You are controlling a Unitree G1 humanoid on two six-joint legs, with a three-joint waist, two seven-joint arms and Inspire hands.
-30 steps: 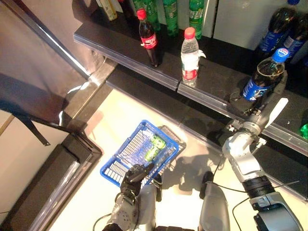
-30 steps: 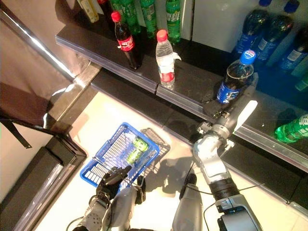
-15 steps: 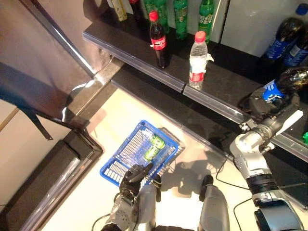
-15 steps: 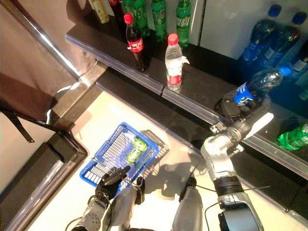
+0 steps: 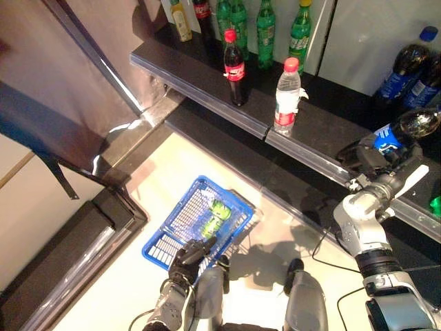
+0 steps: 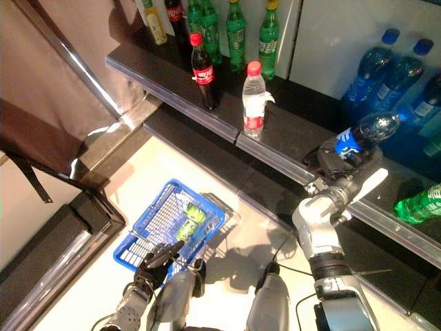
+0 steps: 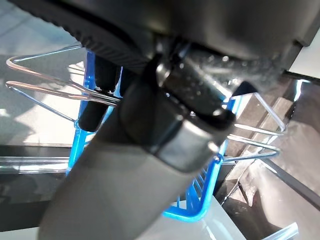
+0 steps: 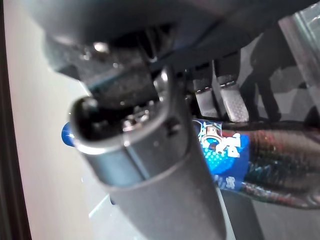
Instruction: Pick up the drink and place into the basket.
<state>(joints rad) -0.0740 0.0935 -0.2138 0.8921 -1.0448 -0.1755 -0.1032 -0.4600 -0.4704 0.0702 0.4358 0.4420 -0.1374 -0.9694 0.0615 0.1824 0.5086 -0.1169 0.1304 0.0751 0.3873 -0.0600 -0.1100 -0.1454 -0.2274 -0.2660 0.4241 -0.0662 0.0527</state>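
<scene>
1. Nearest to you, low in the head views, your left hand (image 6: 157,260) holds the wire handle (image 7: 60,90) of the blue basket (image 5: 180,215) — in its wrist view the dark fingers (image 7: 92,115) curl round the wire.
2. The basket hangs above the pale floor (image 5: 124,276), and inside it lie two green cans (image 5: 213,215), close together on the mesh bottom.
3. Further out on your right side, the right hand (image 6: 337,163) grasps the drink (image 6: 364,132), a dark cola bottle with a blue label and blue cap.
4. The bottle is tilted, its cap pointing up and away from you; it is over the black shelf (image 5: 317,127), and you cannot tell from these views if its base touches the shelf.
5. In the right wrist view the fingers (image 8: 227,92) wrap over the blue label (image 8: 225,152) — the grip is closed on the bottle.
6. Beyond, at the front edge of the shelf, stand a clear water bottle (image 5: 286,96) with red cap and a small red-capped cola bottle (image 5: 234,67), both upright.
7. At the back you see a row of green bottles (image 6: 234,27), and more blue-capped cola bottles (image 6: 386,69) at the far right.
</scene>
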